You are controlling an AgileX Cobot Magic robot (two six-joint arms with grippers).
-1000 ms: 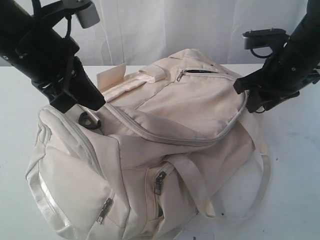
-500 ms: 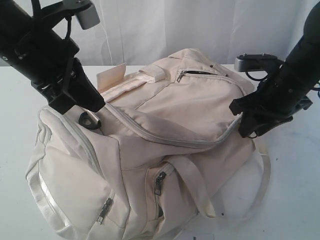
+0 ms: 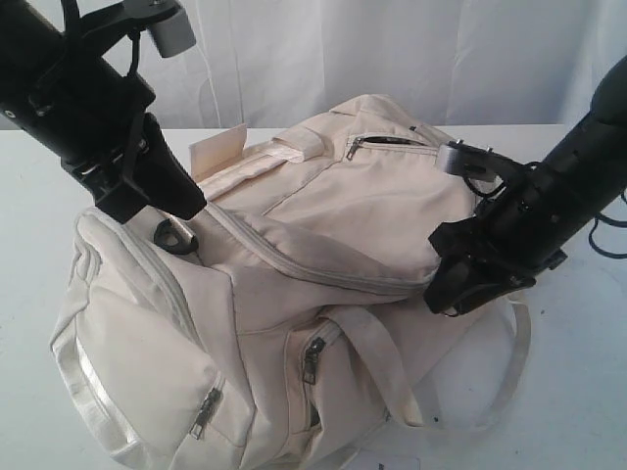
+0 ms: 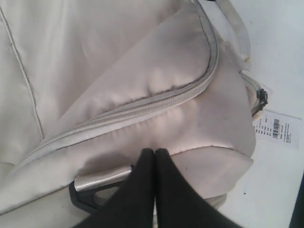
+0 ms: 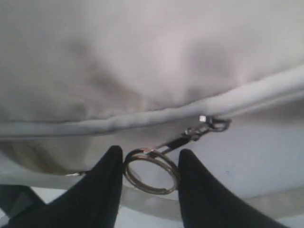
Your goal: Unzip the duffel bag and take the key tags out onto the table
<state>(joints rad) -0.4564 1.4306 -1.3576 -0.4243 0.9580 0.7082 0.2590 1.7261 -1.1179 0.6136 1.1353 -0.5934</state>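
**Right gripper at the zipper ring, bag closed**

I see the duffel bag lying on the table, main zipper closed. My right gripper is closed on the metal pull ring at the bag's right end. My left gripper is pressed together, tips on the fabric beside the black D-ring. Key tags not visible.
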